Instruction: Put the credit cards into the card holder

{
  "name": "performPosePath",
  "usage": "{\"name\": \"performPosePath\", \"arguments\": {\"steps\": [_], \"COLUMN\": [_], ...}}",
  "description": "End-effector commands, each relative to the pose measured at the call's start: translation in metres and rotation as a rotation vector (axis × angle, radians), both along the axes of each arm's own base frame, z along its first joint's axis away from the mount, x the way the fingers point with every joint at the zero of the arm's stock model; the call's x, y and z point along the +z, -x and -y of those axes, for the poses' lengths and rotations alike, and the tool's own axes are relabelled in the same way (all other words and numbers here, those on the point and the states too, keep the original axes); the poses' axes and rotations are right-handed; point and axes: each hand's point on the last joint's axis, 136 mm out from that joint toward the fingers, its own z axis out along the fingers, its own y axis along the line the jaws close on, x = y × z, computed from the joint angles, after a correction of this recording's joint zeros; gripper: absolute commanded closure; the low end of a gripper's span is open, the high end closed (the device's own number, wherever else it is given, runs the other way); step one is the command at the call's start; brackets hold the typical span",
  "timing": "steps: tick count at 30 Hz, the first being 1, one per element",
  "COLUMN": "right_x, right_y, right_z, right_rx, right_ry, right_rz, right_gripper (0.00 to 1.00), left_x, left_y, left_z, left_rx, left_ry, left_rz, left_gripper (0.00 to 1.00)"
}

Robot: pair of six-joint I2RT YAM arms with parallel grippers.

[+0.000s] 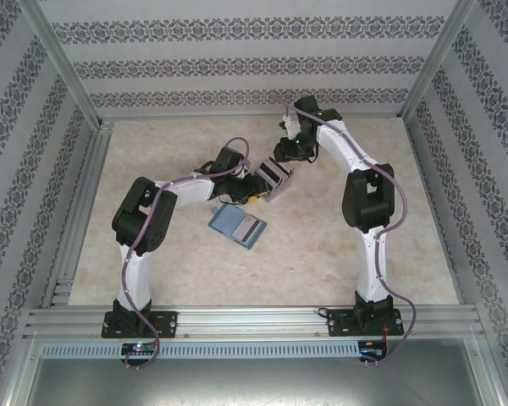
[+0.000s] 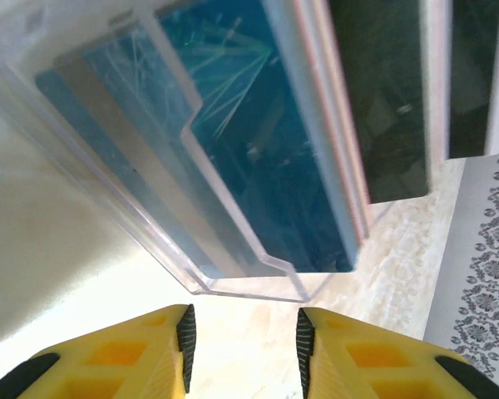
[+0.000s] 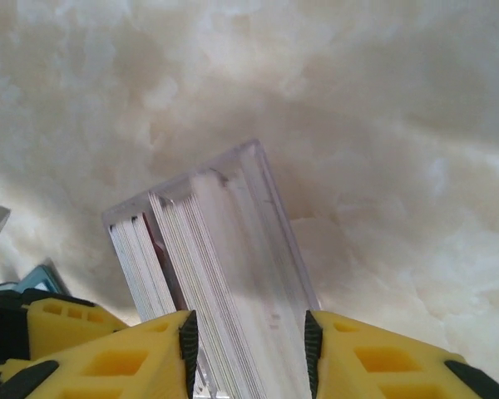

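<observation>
**An open card holder lies on the near side of the empty left jaws**

An open blue folding card holder, with a greyish dark-striped card in its right half, lies flat on the table. In the top view its long axis runs diagonally, from upper left to lower right. Just beyond it, further from the arm bases, is a clear box full of cards, standing on the table. It carries a blue card (image 2: 258,150) and dark cards (image 2: 382,100). The right wrist view shows a pack of card edges inside it.

The right gripper (image 3: 249,349) is part open above the clear box, holding nothing. The left gripper (image 2: 244,339) stands parted with nothing between its fingers. It points at the box's lower edge, just short of touching.

The card holder sits just beside the left gripper, on its near side, and apart from the right gripper. The left arm is nearer, so any pickup of the holder probably falls to it. It would have to back off the box, drop toward the pale marbled table (image 1: 389,169) and set its jaws on the holder's edge. A flat, thin holder offers little edge to catch.
</observation>
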Motion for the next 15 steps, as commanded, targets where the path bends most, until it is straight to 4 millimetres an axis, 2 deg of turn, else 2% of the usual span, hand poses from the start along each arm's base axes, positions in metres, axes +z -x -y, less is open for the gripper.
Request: {"name": "performPosePath", "arguments": {"steps": [1,7,15], "right_x": [-0.009,-0.023,-0.022], "right_y": [0.006,-0.001,-0.006], "right_z": [-0.005,0.006,0.005], "right_rx": [0.047,0.034,0.054], "right_ry": [0.025,0.086,0.077], "right_rz": [-0.037,-0.06,-0.058], "right_gripper": [0.56,0.52,0.46], "left_x": [0.021,0.016,-0.002], "left_y": [-0.013,-0.024,-0.028], "left_z": [-0.017,-0.015,-0.013], "left_rx": [0.032,0.028,0.025], "left_ry": [-0.007,-0.024,-0.039], "left_rz": [0.048,0.03,-0.004], "left_gripper": [0.6,0.58,0.58]}}
